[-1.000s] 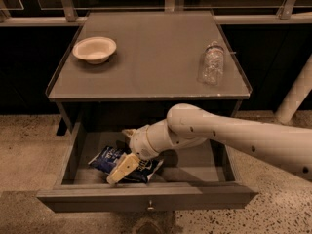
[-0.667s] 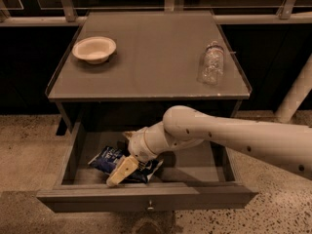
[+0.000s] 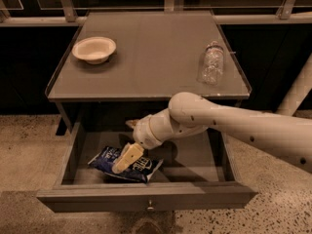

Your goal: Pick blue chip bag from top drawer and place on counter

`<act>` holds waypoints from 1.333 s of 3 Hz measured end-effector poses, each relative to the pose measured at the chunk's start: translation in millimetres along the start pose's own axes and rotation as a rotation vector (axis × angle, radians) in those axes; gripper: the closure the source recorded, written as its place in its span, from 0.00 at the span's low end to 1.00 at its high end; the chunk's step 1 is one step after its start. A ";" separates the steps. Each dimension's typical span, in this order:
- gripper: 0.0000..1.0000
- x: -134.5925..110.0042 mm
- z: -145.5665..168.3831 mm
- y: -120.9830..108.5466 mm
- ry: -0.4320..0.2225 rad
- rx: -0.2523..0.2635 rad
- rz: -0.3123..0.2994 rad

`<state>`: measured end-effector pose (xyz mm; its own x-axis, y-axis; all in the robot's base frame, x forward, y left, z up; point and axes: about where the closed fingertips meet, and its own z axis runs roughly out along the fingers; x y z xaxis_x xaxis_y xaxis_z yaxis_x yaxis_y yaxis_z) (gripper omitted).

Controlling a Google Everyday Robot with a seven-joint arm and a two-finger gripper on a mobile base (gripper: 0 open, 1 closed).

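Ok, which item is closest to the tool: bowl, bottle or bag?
The blue chip bag, down in the top drawer with the tool right over it; the bowl and bottle sit up on the counter.

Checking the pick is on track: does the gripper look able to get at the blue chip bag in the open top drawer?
Probably yes: the gripper sits right over the blue chip bag, nothing between them.

Readable text: none could be made out anywhere.
Crinkly dark-blue foil chip bag (image 3: 142, 166): carried white lettering, too blurred to read; it lay in the wide shallow grey top drawer (image 3: 146, 199).
Clear plastic bottle (image 3: 211, 65): showed no legible label on the flat grey counter (image 3: 151, 57).
Cream two-finger gripper (image 3: 126, 158): bore no legible marking; it sat over the bag inside the drawer.
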<state>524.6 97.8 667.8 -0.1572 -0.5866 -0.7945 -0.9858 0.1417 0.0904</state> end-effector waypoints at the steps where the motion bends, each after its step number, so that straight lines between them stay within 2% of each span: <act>1: 0.00 -0.5 -0.1 -0.3 -0.001 0.000 0.000; 2: 0.00 14.0 10.6 5.2 -0.009 0.010 0.028; 3: 0.01 14.0 10.7 5.2 -0.009 0.010 0.028; 4: 0.20 14.0 10.7 5.2 -0.009 0.010 0.028</act>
<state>517.9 98.9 650.7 -0.1839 -0.5747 -0.7974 -0.9804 0.1660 0.1065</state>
